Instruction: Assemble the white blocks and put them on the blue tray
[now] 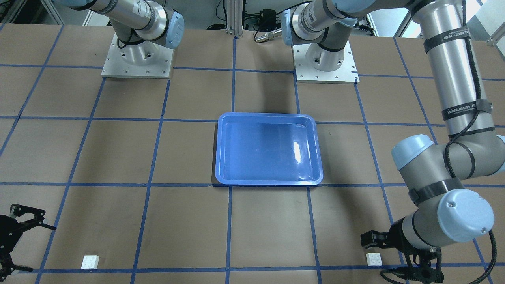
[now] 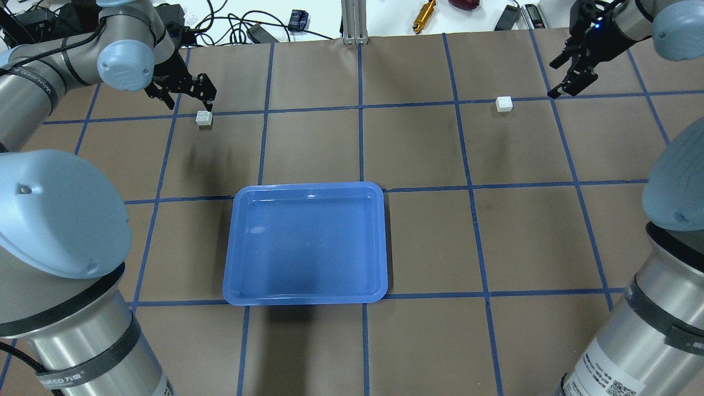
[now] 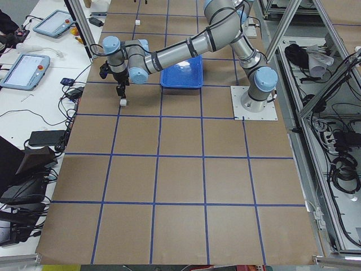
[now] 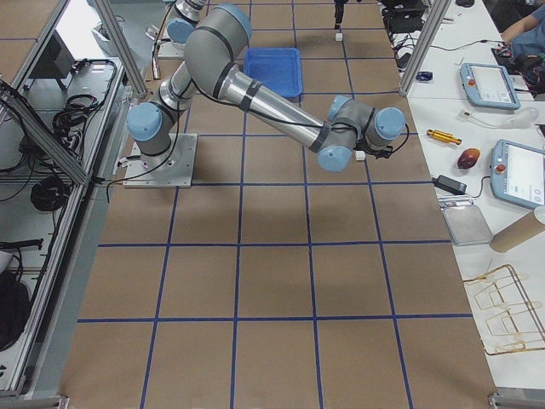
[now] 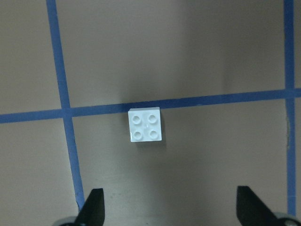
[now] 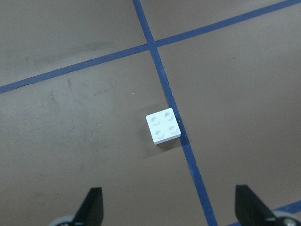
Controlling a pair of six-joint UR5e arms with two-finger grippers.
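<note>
Two white blocks lie apart on the brown table. One white block sits by a blue tape line, just ahead of my left gripper, which hovers above it, open and empty. The other white block lies against a tape line. My right gripper is open and empty, above the table and off to one side of it. The blue tray is empty in the middle of the table.
Both arm bases stand behind the tray. The left arm's wrist hangs over the table beside its block. Cables and a brass tool lie beyond the table's far edge.
</note>
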